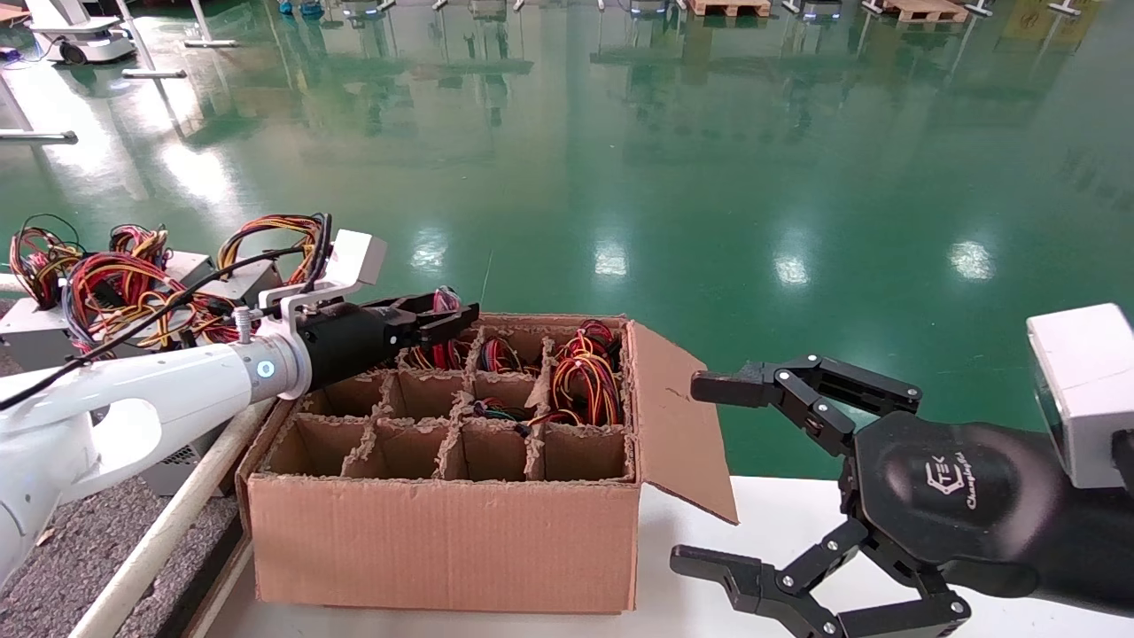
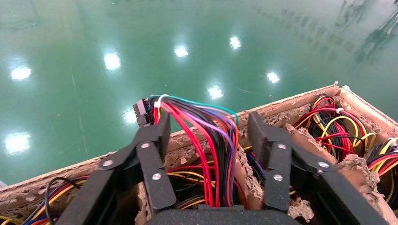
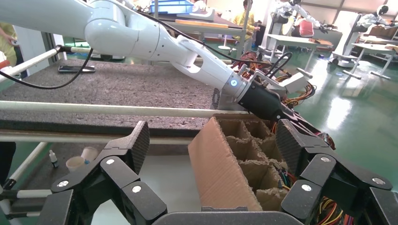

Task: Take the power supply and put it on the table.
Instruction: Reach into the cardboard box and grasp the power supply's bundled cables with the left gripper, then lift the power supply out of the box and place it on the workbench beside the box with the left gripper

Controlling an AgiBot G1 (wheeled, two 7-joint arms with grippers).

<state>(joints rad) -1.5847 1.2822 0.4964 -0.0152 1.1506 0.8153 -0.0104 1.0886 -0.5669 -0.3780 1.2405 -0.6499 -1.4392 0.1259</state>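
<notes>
**Ana:** Closest to the head camera is the right hand (image 1: 709, 470), a black claw with its fingers spread wide, holding nothing, parked over the smooth white counter (image 1: 762, 523) beside the box.

**Ben:** And the big things?

**Ana:** Largest is the dark grey speckled counter (image 3: 117, 89) with its white round rail (image 3: 117, 110), on the robot's left. Then the brown cardboard box (image 1: 443, 532) with its corrugated dividers. Then the left hand (image 2: 206, 136), black, reaching over the box's far row, fingers narrowed on either side of a bundle of red, purple, yellow and black wires (image 2: 206, 140); I cannot tell if the pads actually press it.

**Ben:** The power supply itself?

**Ana:** Down in a far cell under that bundle; its metal body is hidden, so its long axis cannot be read. The wires rise upward out of the cell, connector (image 2: 141, 112) topmost.

**Ben:** Progress?

**Ana:** Early, I judge. Nothing is lifted; closing firmly, drawing it up, carrying it leftward and setting it down all remain.
</notes>
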